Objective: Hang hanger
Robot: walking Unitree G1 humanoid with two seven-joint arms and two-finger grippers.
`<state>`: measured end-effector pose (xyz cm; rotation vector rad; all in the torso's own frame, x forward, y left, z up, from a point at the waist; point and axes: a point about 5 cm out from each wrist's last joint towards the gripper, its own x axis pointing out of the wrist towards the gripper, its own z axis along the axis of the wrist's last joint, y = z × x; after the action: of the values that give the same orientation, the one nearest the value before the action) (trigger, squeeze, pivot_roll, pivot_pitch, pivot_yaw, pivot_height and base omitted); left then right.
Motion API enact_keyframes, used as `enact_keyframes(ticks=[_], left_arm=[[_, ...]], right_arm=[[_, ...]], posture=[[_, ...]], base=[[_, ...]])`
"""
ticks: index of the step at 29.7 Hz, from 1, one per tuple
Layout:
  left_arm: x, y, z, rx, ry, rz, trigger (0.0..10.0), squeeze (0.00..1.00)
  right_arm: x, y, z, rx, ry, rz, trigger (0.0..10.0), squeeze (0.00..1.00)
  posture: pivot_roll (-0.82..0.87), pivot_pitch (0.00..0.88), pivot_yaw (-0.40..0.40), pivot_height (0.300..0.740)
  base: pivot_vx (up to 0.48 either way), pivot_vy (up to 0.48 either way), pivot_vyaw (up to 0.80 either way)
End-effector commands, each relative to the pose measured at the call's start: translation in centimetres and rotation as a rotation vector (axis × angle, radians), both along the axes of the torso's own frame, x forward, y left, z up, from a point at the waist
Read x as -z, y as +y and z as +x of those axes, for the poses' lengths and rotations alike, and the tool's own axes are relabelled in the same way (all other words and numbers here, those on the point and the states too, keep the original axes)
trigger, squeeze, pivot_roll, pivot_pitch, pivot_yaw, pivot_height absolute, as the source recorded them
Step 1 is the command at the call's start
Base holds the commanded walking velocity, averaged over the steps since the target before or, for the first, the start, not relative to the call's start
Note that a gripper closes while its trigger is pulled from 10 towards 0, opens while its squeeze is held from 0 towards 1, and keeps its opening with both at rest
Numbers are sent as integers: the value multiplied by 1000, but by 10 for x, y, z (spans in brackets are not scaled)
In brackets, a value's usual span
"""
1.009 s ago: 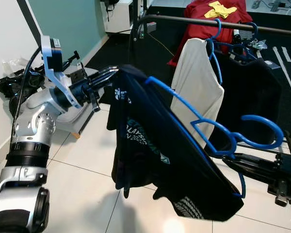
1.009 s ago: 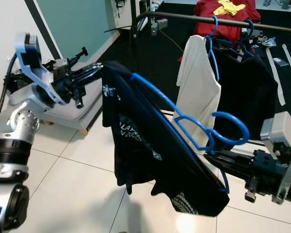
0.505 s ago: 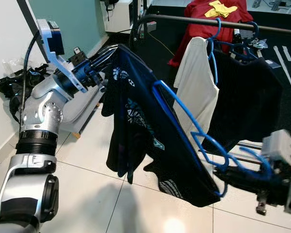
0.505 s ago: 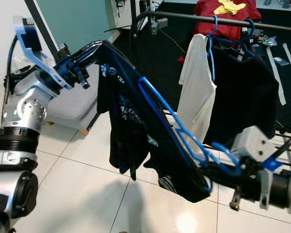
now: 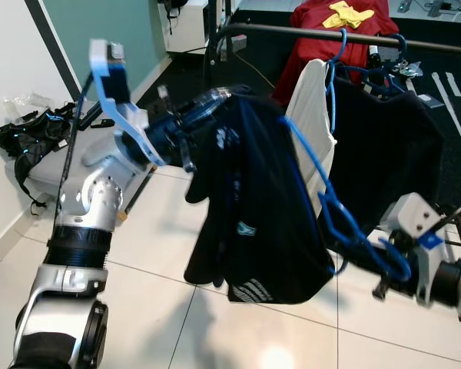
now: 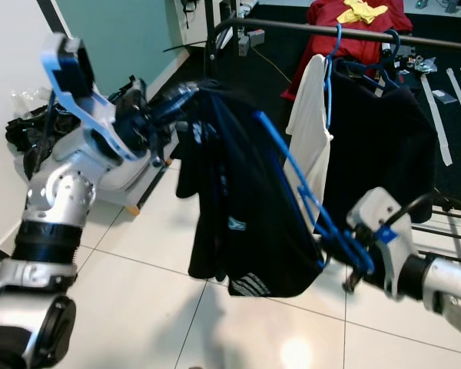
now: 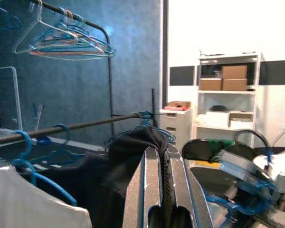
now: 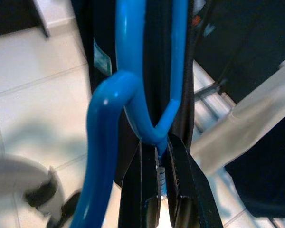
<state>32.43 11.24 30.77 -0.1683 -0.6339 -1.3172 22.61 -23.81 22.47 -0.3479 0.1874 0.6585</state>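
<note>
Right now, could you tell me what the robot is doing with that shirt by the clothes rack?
The robot holds a blue hanger carrying a dark printed T-shirt between both arms. Its right hand is shut on the hanger near the hook, while the left hand pinches the shirt's upper edge. The hanger is not yet on the rack rail, where a white garment and other clothes hang.

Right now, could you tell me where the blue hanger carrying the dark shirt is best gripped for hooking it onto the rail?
Grip the blue hanger at its neck below the hook, from the side, as the right tool does; that leaves the hook free for the rail. The left tool steadies the dark shirt shoulder.
</note>
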Motion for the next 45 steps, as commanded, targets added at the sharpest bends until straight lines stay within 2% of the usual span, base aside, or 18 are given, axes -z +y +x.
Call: enact_keyframes(ticks=[1, 4, 5, 6, 8, 9, 12, 14, 16, 29, 31, 32, 34, 35, 38, 41, 44, 45], left_arm=[[5, -7, -6, 32, -15, 31, 0, 0], [10, -12, -7, 37, -8, 42, 0, 0], [13, -15, -8, 40, -4, 49, 0, 0], [13, -15, -8, 40, -4, 49, 0, 0], [14, -18, -9, 47, -8, 55, 0, 0], [14, -18, -9, 47, -8, 55, 0, 0], [12, -20, -11, 64, -17, 57, 0, 0], [12, -20, -11, 64, -17, 57, 0, 0], [11, -21, -13, 71, -21, 60, 0, 0], [10, -14, -13, 41, -26, 61, 0, 0], [9, -12, -11, 30, -25, 61, 0, 0], [10, -9, -9, 15, -23, 64, 0, 0], [10, -9, -9, 15, -23, 64, 0, 0], [12, -5, -5, -10, -19, 75, 0, 0], [13, -4, -4, -18, -14, 76, 0, 0], [18, -16, -8, 18, -11, 93, 0, 0], [19, -20, -10, 28, -12, 96, 0, 0], [19, -25, -13, 53, -13, 93, 0, 0]], right_arm=[[-10, 1, -2, -13, -46, 71, 10000, 0], [-15, 7, -6, -66, -55, 112, 10000, 0], [-14, 13, -12, -133, -15, 126, 10000, 0], [-14, 13, -12, -133, -15, 126, 10000, 0], [4, 20, -24, -222, 136, 52, 10000, 0], [4, 20, -24, -222, 136, 52, 10000, 0], [23, 12, -21, -180, 246, -71, 10000, 0], [23, 12, -21, -180, 246, -71, 10000, 0], [33, 3, -16, -115, 294, -138, 10000, 0], [25, -14, -5, 49, 220, -96, 10000, 0], [16, -14, -5, 43, 169, -51, 10000, 0], [1, -11, -8, 3, 97, 32, 10000, 0], [1, -11, -8, 3, 97, 32, 10000, 0], [-21, -10, -15, -61, -3, 149, 10000, 0], [-28, -12, -17, -85, -36, 183, 10000, 0], [-13, -7, -2, -46, 29, 140, 10000, 0], [-8, -5, 1, -38, 59, 124, 10000, 0], [3, 0, 4, -42, 118, 89, 10000, 0]], posture=[[-133, 172, 86, 740], [-138, 171, 85, 740], [-142, 171, 84, 740], [-142, 171, 84, 740], [-142, 172, 80, 740], [-142, 172, 80, 740], [-142, 171, 80, 740], [-142, 171, 80, 740], [-140, 169, 79, 740], [-140, 164, 82, 740], [-142, 164, 85, 740], [-145, 163, 88, 740], [-145, 163, 88, 740], [-148, 163, 89, 740], [-149, 164, 89, 740], [-149, 165, 89, 740], [-146, 164, 88, 740], [-144, 164, 87, 740]], base=[[0, 0, 0], [0, 0, 0], [0, 0, 0], [0, 0, 0], [0, 0, 0], [0, 0, 0], [0, 0, 0], [0, 0, 0], [0, 0, 0], [0, 0, 0], [0, 0, 0], [0, 0, 0], [0, 0, 0], [0, 0, 0], [0, 0, 0], [0, 0, 0], [0, 0, 0], [0, 0, 0]])
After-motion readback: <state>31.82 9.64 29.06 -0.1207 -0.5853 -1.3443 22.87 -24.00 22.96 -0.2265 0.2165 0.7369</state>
